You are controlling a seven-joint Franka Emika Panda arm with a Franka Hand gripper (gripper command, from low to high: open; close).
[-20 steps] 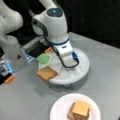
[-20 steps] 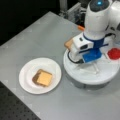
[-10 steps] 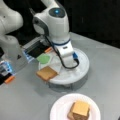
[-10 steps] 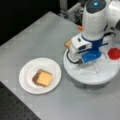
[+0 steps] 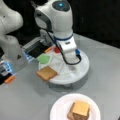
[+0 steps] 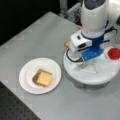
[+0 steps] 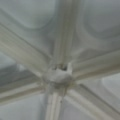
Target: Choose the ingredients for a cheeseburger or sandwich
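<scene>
The claw (image 5: 70, 58) hangs low over the middle of the white divided tray (image 5: 82, 71), its fingers hidden behind the arm's wrist body in both front views, so I cannot tell whether it is wide or narrow, but it is holding nothing. The wrist view shows only the tray's hub (image 7: 58, 73) and the ribs running out from it, very near the lens; no food piece lies directly under the claw.

The stack (image 5: 79, 110) sits on the white plate (image 5: 57, 110) on the table (image 5: 25, 100), well apart from the claw toward a front view's bottom: a toast square below, a dark layer, and the cheese (image 6: 44, 78) on top. It has no top toast yet.

The loose toast (image 5: 46, 73) lies in the tray compartment near the claw, on a front view's left, hanging a little over the rim. The green piece (image 5: 43, 58) lies just beyond it, and the red disc (image 6: 114, 53) lies in a compartment on the claw's other side.

The toast looks thin, flat, light and fairly stiff. Judging by that, two opposite edges are the place to pinch, and its overhanging corner offers easy access. Lying flat, it gives little height to grip, and it might slide on the smooth tray.
</scene>
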